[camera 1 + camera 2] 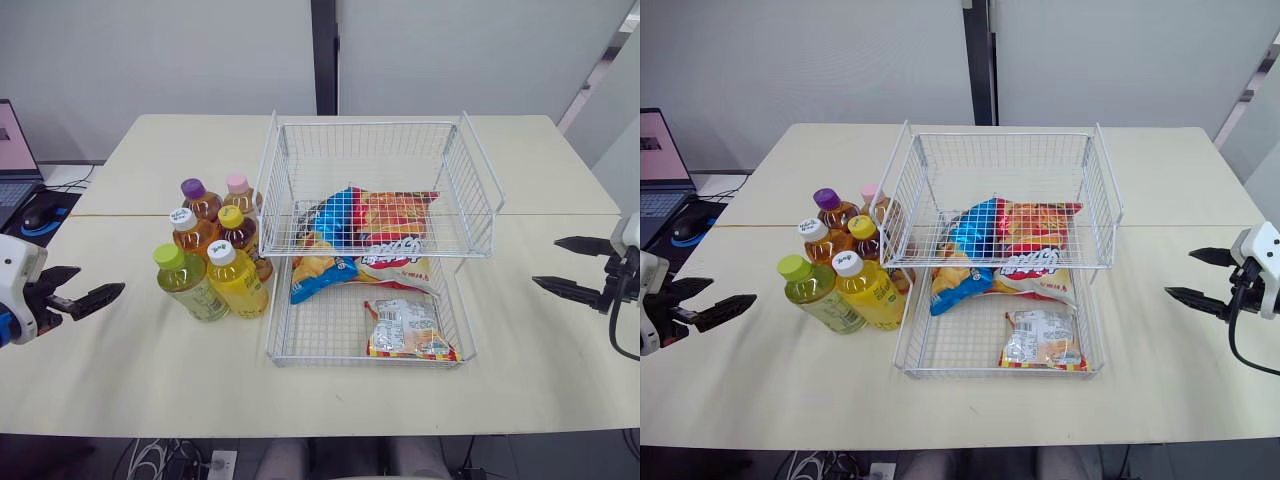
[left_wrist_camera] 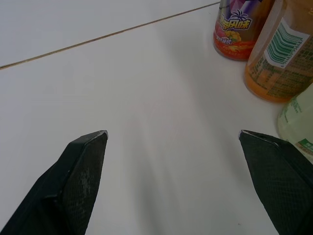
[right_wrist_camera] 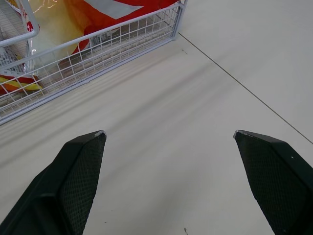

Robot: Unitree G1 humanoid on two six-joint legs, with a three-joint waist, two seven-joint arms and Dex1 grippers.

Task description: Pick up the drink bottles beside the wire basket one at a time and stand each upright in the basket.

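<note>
Several drink bottles stand upright in a cluster on the table, left of the two-tier wire basket (image 1: 370, 123). A green-capped bottle (image 1: 185, 282) and a white-capped yellow one (image 1: 236, 280) are at the front. Amber bottles with white (image 1: 190, 232), yellow (image 1: 236, 230), purple (image 1: 198, 198) and pink (image 1: 240, 192) caps stand behind. My left gripper (image 1: 98, 282) is open and empty, just left of the green-capped bottle. In the left wrist view, bottle bases (image 2: 274, 58) lie ahead of its fingers. My right gripper (image 1: 546, 262) hangs open, right of the basket.
Snack bags (image 1: 370, 235) and a small packet (image 1: 405, 330) lie in the basket's lower tier. A laptop (image 1: 15, 150) and a mouse (image 1: 40, 212) sit off the table's left side. Bare tabletop (image 1: 130, 370) stretches in front of the bottles.
</note>
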